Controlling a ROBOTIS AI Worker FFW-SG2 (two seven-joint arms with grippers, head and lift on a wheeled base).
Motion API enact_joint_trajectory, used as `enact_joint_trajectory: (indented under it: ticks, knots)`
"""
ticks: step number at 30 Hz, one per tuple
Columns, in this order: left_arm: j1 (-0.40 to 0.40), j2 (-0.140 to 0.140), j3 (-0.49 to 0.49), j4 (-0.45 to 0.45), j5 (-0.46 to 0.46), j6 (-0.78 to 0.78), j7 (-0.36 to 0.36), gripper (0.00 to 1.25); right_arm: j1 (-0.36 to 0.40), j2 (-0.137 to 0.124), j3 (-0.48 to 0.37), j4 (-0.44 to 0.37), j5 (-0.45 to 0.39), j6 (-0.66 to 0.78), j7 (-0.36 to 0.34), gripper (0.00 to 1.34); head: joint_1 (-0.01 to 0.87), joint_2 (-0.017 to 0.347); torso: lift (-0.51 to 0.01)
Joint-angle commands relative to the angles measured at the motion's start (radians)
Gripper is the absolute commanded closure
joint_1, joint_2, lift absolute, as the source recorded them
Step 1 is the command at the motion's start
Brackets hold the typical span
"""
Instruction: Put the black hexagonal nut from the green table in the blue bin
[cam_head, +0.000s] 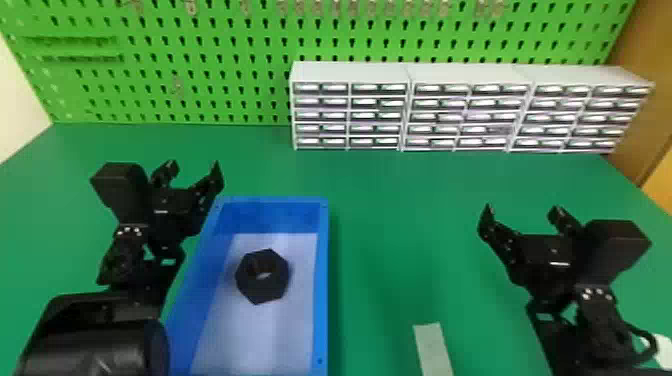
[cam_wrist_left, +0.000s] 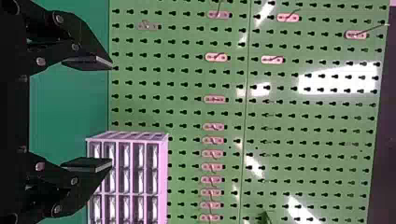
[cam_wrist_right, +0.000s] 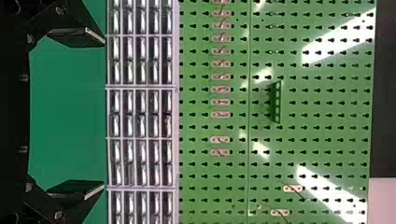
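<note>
Black left arm (cam_head: 95, 345) is seen at the lower left of the frame. At centre left, the fingers of the left gripper (cam_head: 194, 171) are spread apart; at the right side, those of the right gripper (cam_head: 521, 216) are spread also. The black nut (cam_head: 256, 291) is laid inside the blue bin (cam_head: 323, 280), in the lower left half, on its bottom.

Head view: forward, down over table (cam_head: 390, 200); both wrist views face pegboard (cam_wrist_left: 177, 89), drawers (cam_wrist_right: 142, 100).
</note>
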Motion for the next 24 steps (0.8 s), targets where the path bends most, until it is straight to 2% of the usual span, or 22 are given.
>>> enact_joint_trajectory:
  ticks: [1,24]
  knots:
    - [0.000,-0.003,0.007,-0.002,-0.002,0.000,-0.001,0.51,0.000,0.001,0.000,0.000,0.000,0.000,0.000,0.22,0.686,0.051,-0.097]
    - [0.000,-0.003,0.005,-0.002,-0.005,0.003,-0.002,0.51,0.002,-0.006,0.000,0.000,-0.006,0.000,0.000,0.22,0.686,0.051,-0.097]
